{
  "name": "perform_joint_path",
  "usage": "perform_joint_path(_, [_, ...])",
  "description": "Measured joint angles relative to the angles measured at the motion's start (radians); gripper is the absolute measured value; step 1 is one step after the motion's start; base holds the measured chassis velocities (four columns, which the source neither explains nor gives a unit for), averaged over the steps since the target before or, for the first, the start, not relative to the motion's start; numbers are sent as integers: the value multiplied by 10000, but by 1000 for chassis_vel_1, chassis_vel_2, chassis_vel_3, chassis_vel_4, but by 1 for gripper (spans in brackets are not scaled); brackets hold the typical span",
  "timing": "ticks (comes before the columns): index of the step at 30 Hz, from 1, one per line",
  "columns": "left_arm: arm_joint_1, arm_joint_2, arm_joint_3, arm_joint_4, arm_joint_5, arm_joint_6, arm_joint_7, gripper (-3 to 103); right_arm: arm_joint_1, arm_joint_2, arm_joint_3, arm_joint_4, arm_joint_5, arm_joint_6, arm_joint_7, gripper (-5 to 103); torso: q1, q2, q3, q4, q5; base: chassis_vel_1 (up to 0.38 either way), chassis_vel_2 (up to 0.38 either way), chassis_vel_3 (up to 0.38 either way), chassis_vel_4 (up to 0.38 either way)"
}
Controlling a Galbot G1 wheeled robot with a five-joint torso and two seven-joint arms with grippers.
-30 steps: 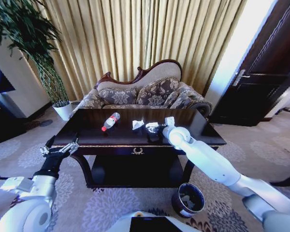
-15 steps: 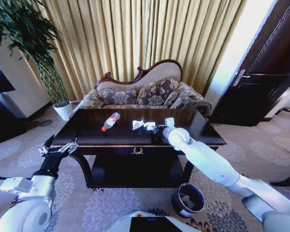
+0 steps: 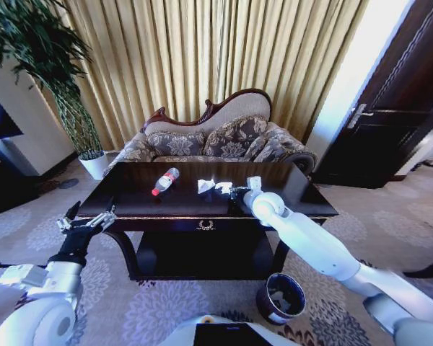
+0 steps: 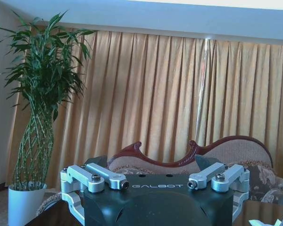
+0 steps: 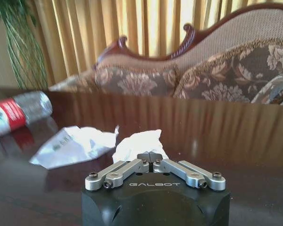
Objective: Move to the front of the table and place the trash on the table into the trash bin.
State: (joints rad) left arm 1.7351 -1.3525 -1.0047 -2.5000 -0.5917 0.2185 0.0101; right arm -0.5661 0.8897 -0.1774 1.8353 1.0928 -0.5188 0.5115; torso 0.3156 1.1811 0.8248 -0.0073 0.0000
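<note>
R gripper (image 5: 152,157) closed tight, pinching paper wad (image 5: 140,142) on table (image 5: 236,141).

The table (image 3: 130,205) stood directly before the robot, with a sofa (image 3: 216,140) behind it and curtains (image 3: 202,58) behind the sofa. On the tabletop, a bottle (image 3: 165,180) lay toward the left, with two paper wads (image 3: 206,186) side by side to its right, near the middle. The right gripper (image 3: 234,192) sat over the table, its fingers touching the right-hand wad. The left gripper (image 3: 85,222) hung off the table's front left corner. The trash bin (image 3: 281,298) stood on the floor before the table's right end. A potted plant (image 3: 65,94) stood behind and left of the table.
</note>
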Motion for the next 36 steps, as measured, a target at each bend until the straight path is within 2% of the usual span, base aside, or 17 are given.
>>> perform_joint_path(2, [-46, 2, -4, 0, -14, -7, -6, 100, -614, -93, 523, 437, -288, 550, -100, 0, 0, 0, 0, -2, 4, 0, 0, 0, 0])
perform_joint_path(7, [-103, 14, -55, 0, -162, -12, -21, 100, -1657, -395, 1438, 1098, -924, 1153, -343, 0, 0, 0, 0, -3, 4, 0, 0, 0, 0])
perform_joint_path(10, [-148, 122, -179, 0, -303, -17, -31, 100, -2702, -700, 2559, 1925, -1322, 1507, -319, 0, -1, 1, -1, -3, 0, 0, 0, 0, 0])
perform_joint_path(11, [-181, 221, -299, 0, -476, -18, -38, 100, -3447, -780, 3277, 2331, -1877, 1745, -241, 0, -2, 1, -1, -1, 3, 0, 0, 0, 0])
perform_joint_path(13, [-202, 266, -351, 0, -533, -19, -40, 100, -3724, -781, 3569, 2480, -2088, 1799, -237, 0, -2, 1, -1, -3, 1, 0, 0, 0, 0])
perform_joint_path(15, [-225, 357, -500, 0, -712, -21, -44, 100, -4941, -716, 4511, 3075, -2423, 1850, -233, 0, -2, 1, -1, -3, 0, 0, 0, 0, 0])
perform_joint_path(16, [-225, 357, -500, 0, -712, -21, -44, 100, -4941, -716, 4511, 3075, -2423, 1850, -233, 0, -2, 1, -1, -3, 0, 0, 0, 0, 0])
perform_joint_path(19, [-214, 419, -646, 0, -901, -31, -18, 100, -6419, -526, 5670, 3934, -2650, 1847, -265, 0, -2, 1, -1, -3, 1, 0, 0, 0, 0])
perform_joint_path(20, [-214, 419, -646, 0, -901, -31, -18, 100, -6419, -526, 5670, 3934, -2650, 1847, -265, 0, -2, 1, -1, -3, 1, 0, 0, 0, 0])
perform_joint_path(26, [-217, 652, -827, 0, -1099, -145, 119, 100, -8773, 160, 7431, 5858, -3402, 1823, -719, 0, -2, 1, -2, -2, -1, 0, 0, 0, 0])
perform_joint_path(30, [-270, 835, -839, 0, -1206, -148, 129, 100, -9776, 491, 8084, 6370, -3706, 1807, -936, 0, -2, 2, -2, -4, -1, 0, 0, 0, 0])
perform_joint_path(36, [-276, 936, -818, 85, -1281, -70, 219, 100, -10280, 556, 8419, 6652, -3770, 1804, -1136, 0, -2, 1, 0, 0, 0, 0, 0, 0, 0])
